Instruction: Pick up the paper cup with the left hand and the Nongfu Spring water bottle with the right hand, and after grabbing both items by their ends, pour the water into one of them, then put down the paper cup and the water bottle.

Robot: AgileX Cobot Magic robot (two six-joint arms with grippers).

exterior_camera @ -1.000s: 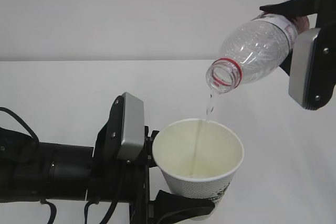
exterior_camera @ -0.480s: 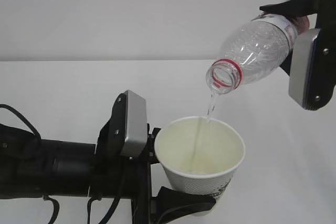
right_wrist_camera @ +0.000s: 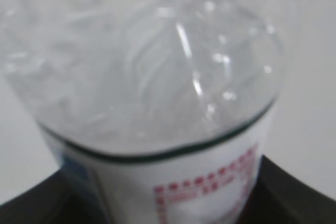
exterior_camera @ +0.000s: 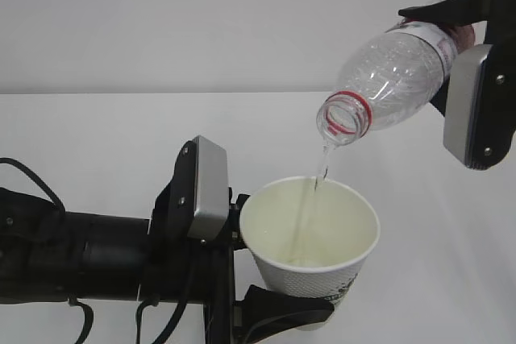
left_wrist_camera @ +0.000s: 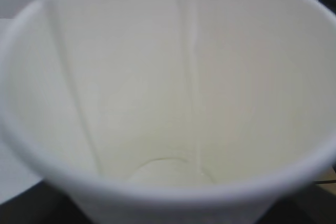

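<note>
You're looking at a bare lab-style test setup: a plain white table (exterior_camera: 97, 126) against a blank pale wall (exterior_camera: 201, 14), nothing domestic around.

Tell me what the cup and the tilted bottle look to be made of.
Paper cup: apparently thin matte paper, white outside, cream inside, with a rolled rim and a side seam.
Water bottle: most likely clear glossy plastic, see-through, with ribbed walls catching highlights, a red neck ring and a printed label.

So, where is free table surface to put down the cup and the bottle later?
The white table is bare left of the bottle and above the left arm, and also at the right, below the right gripper. It is crowded in the lower middle, where the left gripper holds the paper cup.
</note>
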